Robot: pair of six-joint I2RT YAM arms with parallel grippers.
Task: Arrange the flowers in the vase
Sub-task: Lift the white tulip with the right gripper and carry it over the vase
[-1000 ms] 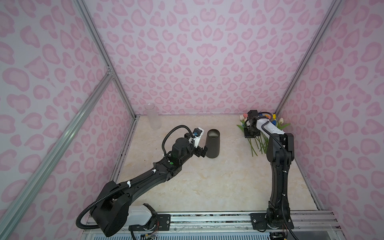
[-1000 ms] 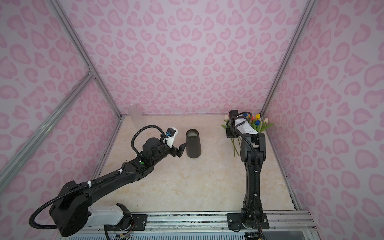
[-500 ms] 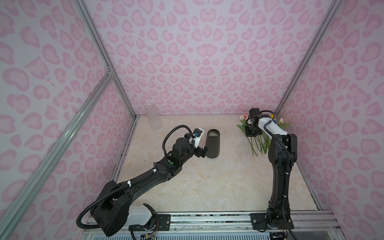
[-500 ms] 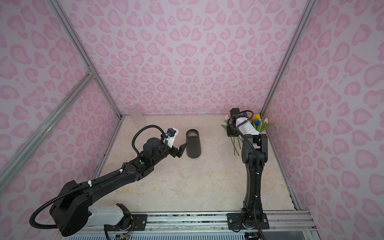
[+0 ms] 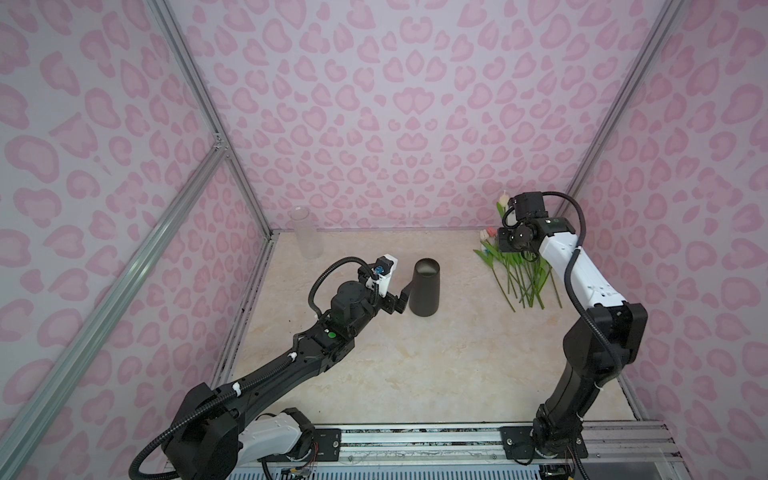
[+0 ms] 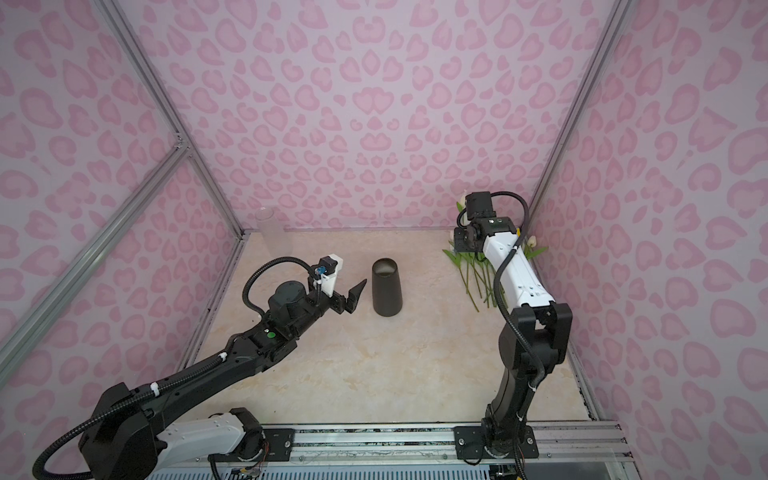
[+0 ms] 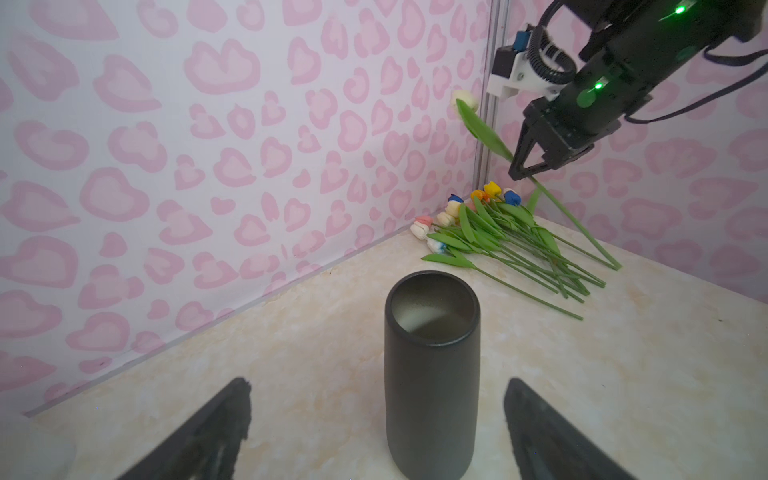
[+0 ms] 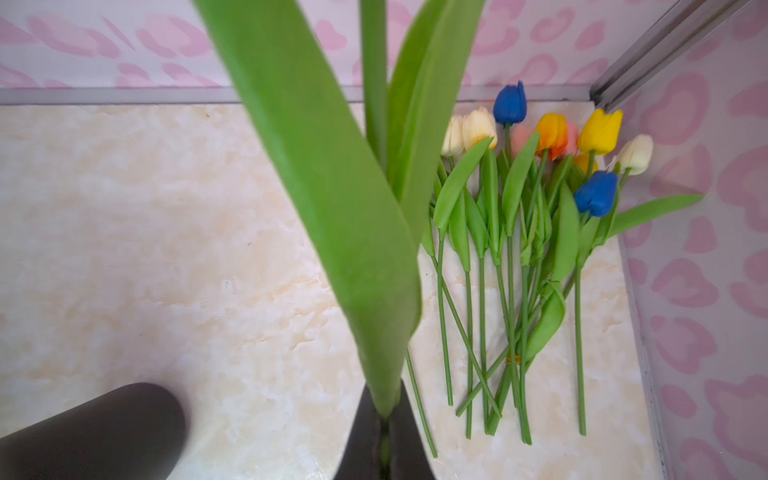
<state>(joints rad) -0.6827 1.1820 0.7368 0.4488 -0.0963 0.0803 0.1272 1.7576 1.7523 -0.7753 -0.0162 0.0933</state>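
At the far left corner stands a clear cylinder [image 5: 305, 232], smooth-walled and apart from the work. Right of it the left gripper [image 6: 356, 296] holds nothing: its dark wedge-shaped fingers [image 7: 216, 419] are spread wide and aimed at the vase, just beside it and apparently not touching. The vase [image 7: 431, 374], mid-table, is a tall matte charcoal tube, a little wider at the base, upright, with no stems in its mouth. Further right, in the far right corner, the flowers [image 8: 519, 249] lie flat in a loose fan on the cream marble-look table [image 5: 415, 374]: thin green stems, long smooth leaves, and waxy heads in cream, pink, orange, yellow and blue. Above that pile the right gripper [image 7: 519, 170] is pinched tight on the stem of one cream tulip [image 7: 465, 99], slanted head-up; I cannot tell whether its stem end is clear of the table. This looks like the first pick, with the vase yet to be filled. Next, the stem must travel left, swing its cut end down and thread the narrow mouth, probably while the wide claw stays open beside the vase.
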